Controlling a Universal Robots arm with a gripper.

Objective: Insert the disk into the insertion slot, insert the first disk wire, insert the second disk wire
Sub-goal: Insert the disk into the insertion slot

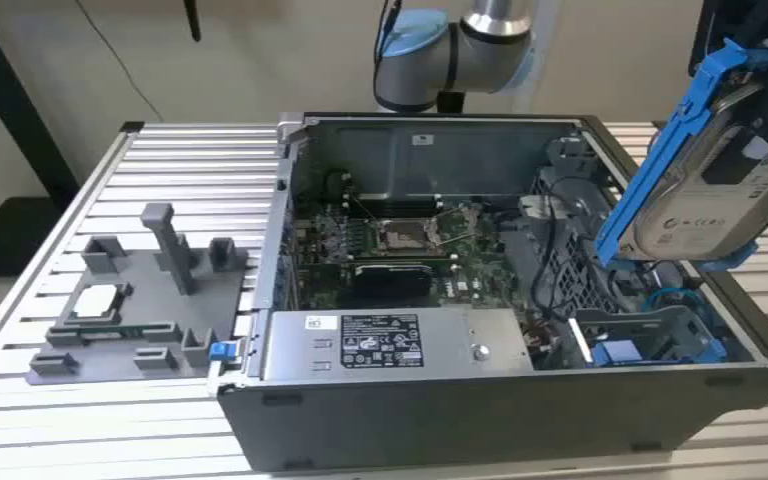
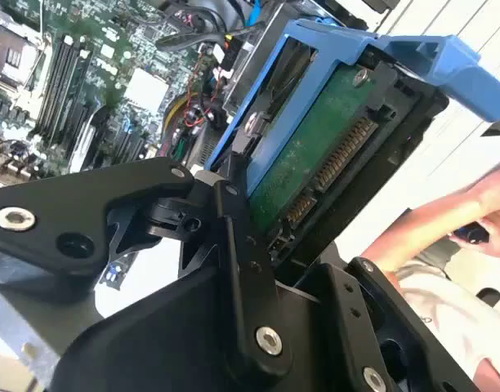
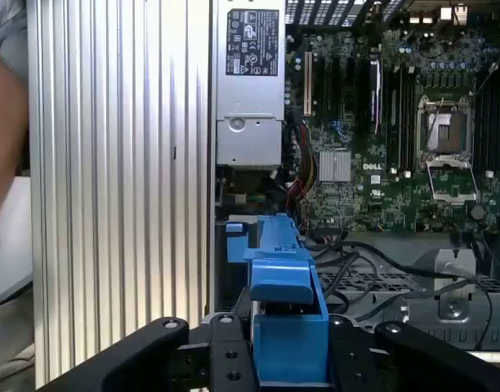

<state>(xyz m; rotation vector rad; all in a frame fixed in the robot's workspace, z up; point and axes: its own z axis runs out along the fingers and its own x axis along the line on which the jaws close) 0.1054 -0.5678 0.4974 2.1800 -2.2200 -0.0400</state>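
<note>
— What did everything rest on?
— A ribbed aluminium table [image 1: 184, 160], with a pale wall [image 1: 277, 60] behind it. In the exterior view a black post [image 1: 8, 95] stood at ten o'clock. A grey fixture [image 1: 157, 305] lay at eight o'clock, just beside the open computer case [image 1: 491, 420].
— And the disk [image 1: 711, 200]?
— It hung tilted on edge at three o'clock, above the case. The gripper [image 3: 287, 351] was clenched on its blue carrier. The insertion slot [image 1: 651, 330] sat at five o'clock, apparently apart from the disk. A person's arm [image 2: 438, 216] appeared in the second wrist view.

The disk [image 1: 704, 200] hangs tilted above the insertion slot [image 1: 651, 335] in the case [image 1: 491, 415].
</note>
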